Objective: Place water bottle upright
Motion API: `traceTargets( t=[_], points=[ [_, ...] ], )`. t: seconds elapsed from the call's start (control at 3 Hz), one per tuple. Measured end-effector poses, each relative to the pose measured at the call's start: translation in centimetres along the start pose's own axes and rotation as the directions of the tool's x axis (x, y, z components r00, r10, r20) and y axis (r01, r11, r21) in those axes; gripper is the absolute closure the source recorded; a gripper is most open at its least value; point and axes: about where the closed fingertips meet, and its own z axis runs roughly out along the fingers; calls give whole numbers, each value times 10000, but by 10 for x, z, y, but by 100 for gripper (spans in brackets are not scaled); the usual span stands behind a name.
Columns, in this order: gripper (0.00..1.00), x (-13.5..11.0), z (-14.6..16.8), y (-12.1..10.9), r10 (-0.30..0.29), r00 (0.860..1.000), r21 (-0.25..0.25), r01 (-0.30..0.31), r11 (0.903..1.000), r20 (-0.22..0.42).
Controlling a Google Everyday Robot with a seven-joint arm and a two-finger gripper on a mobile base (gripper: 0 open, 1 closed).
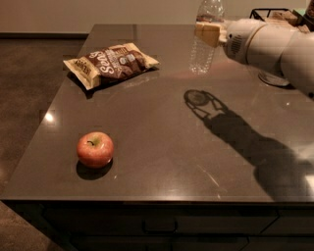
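Note:
The water bottle (202,54) is clear and ribbed, and it stands almost upright at the far middle of the table, with its top cut off by the upper edge of the view. Its shadow (198,98) lies apart from it on the tabletop, so it hangs above the surface. My gripper (208,34) reaches in from the right and is shut on the bottle's middle, with a cream finger (206,35) across the front. The white arm (274,44) runs off to the right.
A brown chip bag (110,62) lies at the far left. A red apple (95,149) sits near the front left. The base of a clear container (273,79) shows behind the arm. A dark basket (267,12) stands at the far right. The dark table (162,162) ends at the front edge.

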Motion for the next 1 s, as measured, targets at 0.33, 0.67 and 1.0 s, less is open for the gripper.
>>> traceTargets(
  t=[0.33,0.67,1.0],
  points=[
    [100,-15,3,0,-833,9963,-97,831,9965,-193],
    [100,-29,5,-2,-1227,9922,-194,1223,9923,-205],
    [100,-46,8,-4,-1337,9908,-247,1332,9908,-195]
  ],
)
